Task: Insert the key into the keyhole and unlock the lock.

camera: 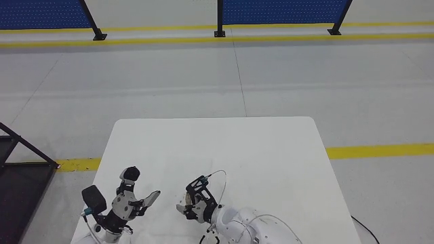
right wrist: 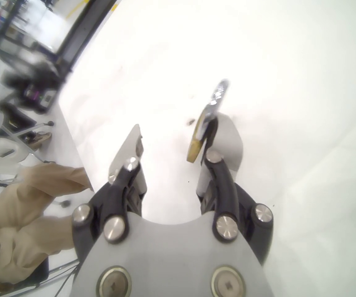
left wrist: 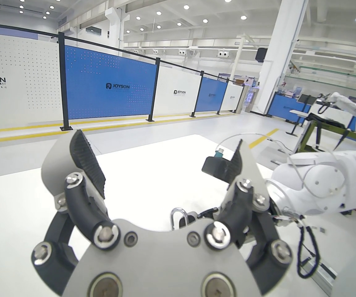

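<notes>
A padlock with a brass body and silver shackle (right wrist: 204, 123) is seen edge-on, leaning against the inner side of one finger of my right gripper (right wrist: 178, 131). That gripper is open low over the white table (camera: 271, 156), with a wide gap to the other finger. In the left wrist view the silver shackle (left wrist: 178, 214) stands upright just beyond my left gripper (left wrist: 159, 143), which is open with nothing between its ribbed pads (left wrist: 86, 162). From above, the left gripper (camera: 144, 184) and right gripper (camera: 195, 195) sit side by side near the table's front edge. I cannot make out a key.
The white right arm (left wrist: 314, 180) with its thin cable loop crosses close beside the left gripper. The table's front edge (right wrist: 73, 125) runs near the right gripper. The table's far half (camera: 258, 135) is bare white surface.
</notes>
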